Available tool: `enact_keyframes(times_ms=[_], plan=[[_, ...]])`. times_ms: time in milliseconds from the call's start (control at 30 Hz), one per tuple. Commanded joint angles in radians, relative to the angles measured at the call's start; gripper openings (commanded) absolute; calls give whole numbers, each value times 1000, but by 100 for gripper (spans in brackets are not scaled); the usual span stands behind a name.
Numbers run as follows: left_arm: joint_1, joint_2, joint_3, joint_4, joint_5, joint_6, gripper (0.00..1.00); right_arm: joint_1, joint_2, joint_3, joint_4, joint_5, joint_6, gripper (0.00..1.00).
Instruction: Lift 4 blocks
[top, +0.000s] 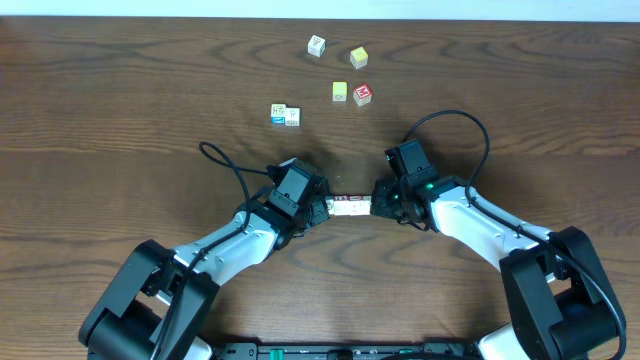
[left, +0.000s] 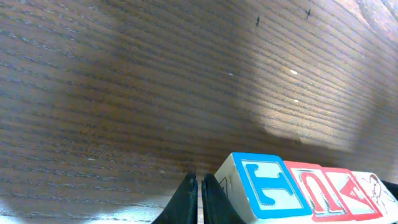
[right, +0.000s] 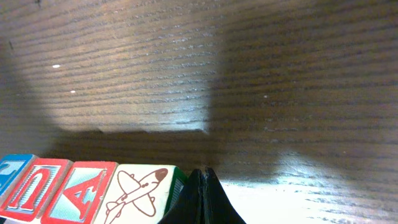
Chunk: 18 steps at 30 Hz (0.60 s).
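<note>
Jaws of both the left gripper (top: 328, 208) and right gripper (top: 374, 204) are clenching fully shut, squeezing one row of four blocks (top: 351, 206) end to end between them over the table (top: 120, 120). Six loose cubes are lying well behind: three pale cubes (top: 316, 45), two yellow-faced cubes (top: 358, 57), one red-topped cube (top: 362, 94).

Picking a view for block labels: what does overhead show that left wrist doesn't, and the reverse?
Overhead only: both arms, the right tool, and six loose cubes toward the far side of the table.
Left wrist only: readable faces, a blue T block, red U block, A block, then a picture block cut by the frame edge; the left tool seen close, shut.
Both: the row of blocks, the left tool at its T end, the dark wooden table.
</note>
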<state>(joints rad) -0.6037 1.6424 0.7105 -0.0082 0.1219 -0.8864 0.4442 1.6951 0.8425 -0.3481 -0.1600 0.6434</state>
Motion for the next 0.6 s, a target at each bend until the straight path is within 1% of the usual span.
enact_keyframes(times_ms=[0,400,567], plan=[[-41,3,46,27,146,24,7,40,2,41,11,-233,-15,1],[-41,3,46,7,151,99,7,40,2,41,-1,-239,-99,1],[-41,3,46,-13,154,120,7,39,2,42,-27,-237,-106,1]])
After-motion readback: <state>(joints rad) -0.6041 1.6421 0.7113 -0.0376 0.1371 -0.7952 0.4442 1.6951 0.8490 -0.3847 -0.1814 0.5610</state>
